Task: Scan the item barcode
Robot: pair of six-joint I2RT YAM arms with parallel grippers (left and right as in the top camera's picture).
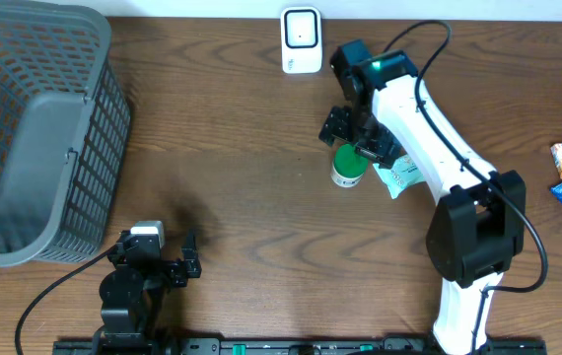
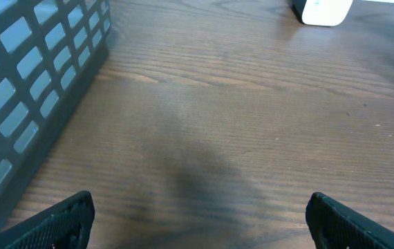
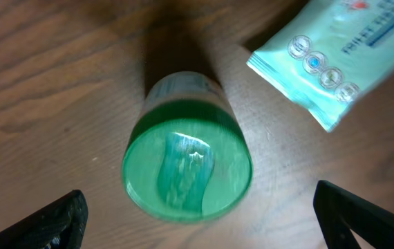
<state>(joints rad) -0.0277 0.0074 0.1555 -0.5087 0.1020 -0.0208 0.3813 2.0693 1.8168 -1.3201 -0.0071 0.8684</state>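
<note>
Hovering spread wide over the upright green-lidded jar [image 3: 186, 162], just robot-ward of the white scanner [image 1: 301, 39], the right gripper [image 3: 211, 232] should drop centred; its 2 fingers [image 3: 52, 225] must straddle it evenly.

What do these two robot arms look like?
The right arm has white shells between chunky black joints, a small green light near its wrist and a thin black cable looping off it. The left arm is mostly black, with a pale block on top. Fingers are black.
</note>
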